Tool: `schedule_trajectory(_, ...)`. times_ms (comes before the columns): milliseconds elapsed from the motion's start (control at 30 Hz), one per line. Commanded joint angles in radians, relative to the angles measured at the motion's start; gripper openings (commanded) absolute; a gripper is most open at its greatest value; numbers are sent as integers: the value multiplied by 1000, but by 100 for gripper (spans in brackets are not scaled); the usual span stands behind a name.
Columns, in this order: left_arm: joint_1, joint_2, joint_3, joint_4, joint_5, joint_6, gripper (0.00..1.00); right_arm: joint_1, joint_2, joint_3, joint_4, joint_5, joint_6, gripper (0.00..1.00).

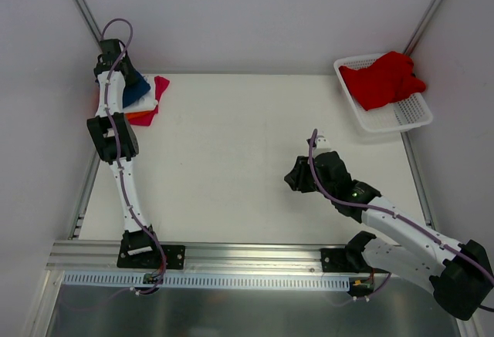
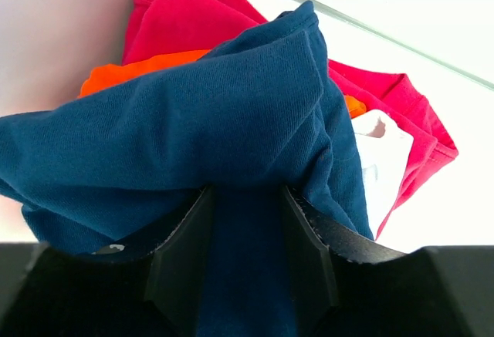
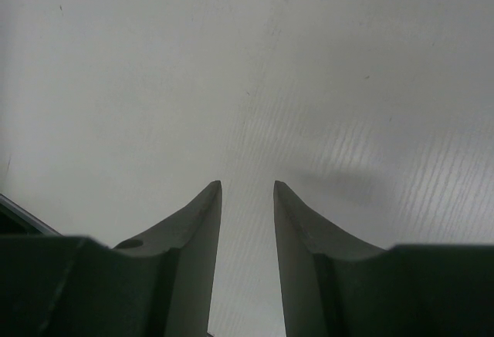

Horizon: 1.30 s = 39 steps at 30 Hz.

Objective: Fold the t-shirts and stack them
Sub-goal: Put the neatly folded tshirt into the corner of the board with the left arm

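Note:
At the table's far left corner lies a stack of t-shirts. A navy t-shirt [image 1: 137,89] [image 2: 193,113] lies on top, bunched, over an orange one [image 1: 140,108] [image 2: 131,71], a magenta one [image 1: 160,89] [image 2: 185,21] and a white one [image 2: 382,160]. My left gripper [image 1: 123,71] [image 2: 247,189] hangs over the stack, jaws apart, with navy cloth lying in the gap between them. A red t-shirt [image 1: 382,79] sits crumpled in the white basket [image 1: 394,121]. My right gripper [image 1: 297,176] [image 3: 247,184] hovers mostly closed over bare table at centre right, holding nothing.
The basket stands at the far right corner against the side wall. White walls with metal corner posts enclose the table. The arm bases sit on a metal rail [image 1: 247,256] along the near edge.

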Motion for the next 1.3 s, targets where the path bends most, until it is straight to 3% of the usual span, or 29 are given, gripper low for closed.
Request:
schedule_trajectory(0,-7,-29,-30,-27,57,-18,42,-4,-21,28,24,1,16,36)
schedule_trajectory(267,-49,-192,-76,-25,-30,-9,44,-4,-15,10,44,2,13,36)
schedule_trajectory(567,-97,-469,-286,-22,-67,-46,43,-4,-18,16,49,5,4,36)
schedule_trajectory(833,-209,-699,-544,-17,-85,-123,46,-6,-15,62,6,22,-16,41)
schedule_trajectory(933,-259,-785,-659,-7,-88,-168,50,-9,-5,90,-32,61,-33,46)
schedule_trajectory(1167,-459,-925,-938,52,-82,-251,77,-14,69,168,-105,122,-53,54)
schedule_trajectory(1200,-480,-945,-961,76,-73,-258,85,-14,80,186,-123,131,-50,56)
schedule_trajectory(1267,-523,-959,-1021,88,-75,-267,89,-15,118,206,-135,147,-48,59)
